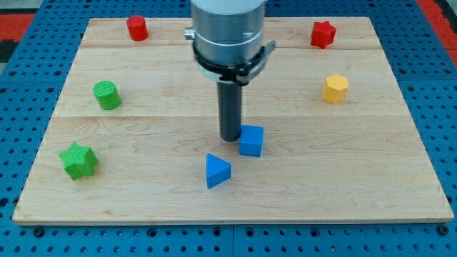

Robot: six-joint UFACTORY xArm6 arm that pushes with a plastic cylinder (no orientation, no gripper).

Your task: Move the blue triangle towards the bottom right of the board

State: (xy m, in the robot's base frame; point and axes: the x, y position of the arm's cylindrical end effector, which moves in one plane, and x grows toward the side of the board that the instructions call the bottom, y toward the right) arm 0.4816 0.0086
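Tip (230, 138) bare, holding nothing, touching the blue cube's (251, 140) left edge, just above of the blue triangle (217, 171): seemingly poised to push it toward bottom right.

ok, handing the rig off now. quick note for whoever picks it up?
My tip is down on the board, right beside the blue cube on its left, above the blue triangle and not touching it.
The blue triangle sits low, near the board's middle; the bottom right corner has nothing on it.
Done: nothing visible, the triangle is far from the bottom right.
Left: bring my tip round to the triangle's upper left and push it down and right, probably passing below the cube.
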